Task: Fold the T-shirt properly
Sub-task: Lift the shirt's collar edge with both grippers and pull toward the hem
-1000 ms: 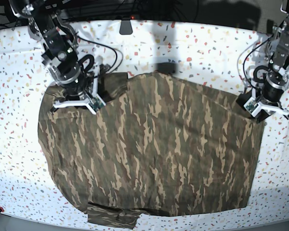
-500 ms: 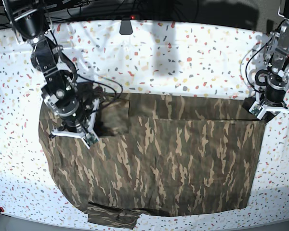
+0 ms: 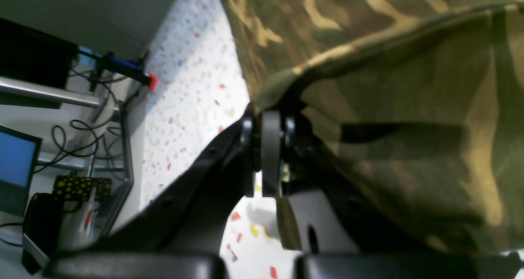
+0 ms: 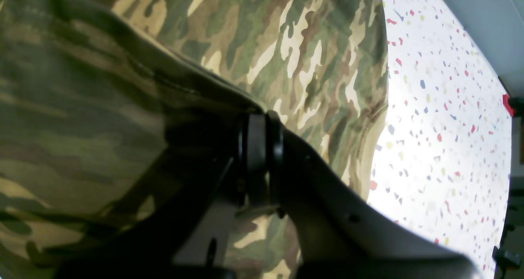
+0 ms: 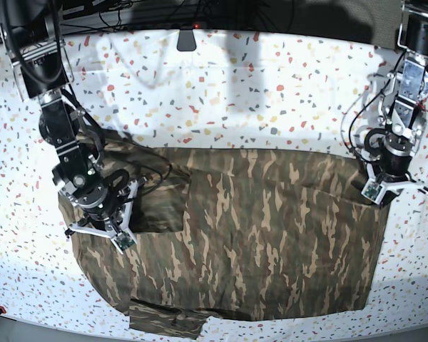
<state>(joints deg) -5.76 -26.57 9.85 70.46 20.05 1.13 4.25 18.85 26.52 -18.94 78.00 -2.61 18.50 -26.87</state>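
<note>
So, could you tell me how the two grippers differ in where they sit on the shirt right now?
The right gripper sits low over the T-shirt, well in from the far edge; the left gripper sits higher, at the shirt's side edge. Both are shut, each pinching a fold of camouflage cloth.

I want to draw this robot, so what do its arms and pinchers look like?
Both arms are mostly black and silver metal, built from chunky round joints, with looping black cables hanging beside them. The left gripper and the right gripper each end in white pointed fingers spread like a little V. Up close, the fingers look black with a grey pad between them.
</note>
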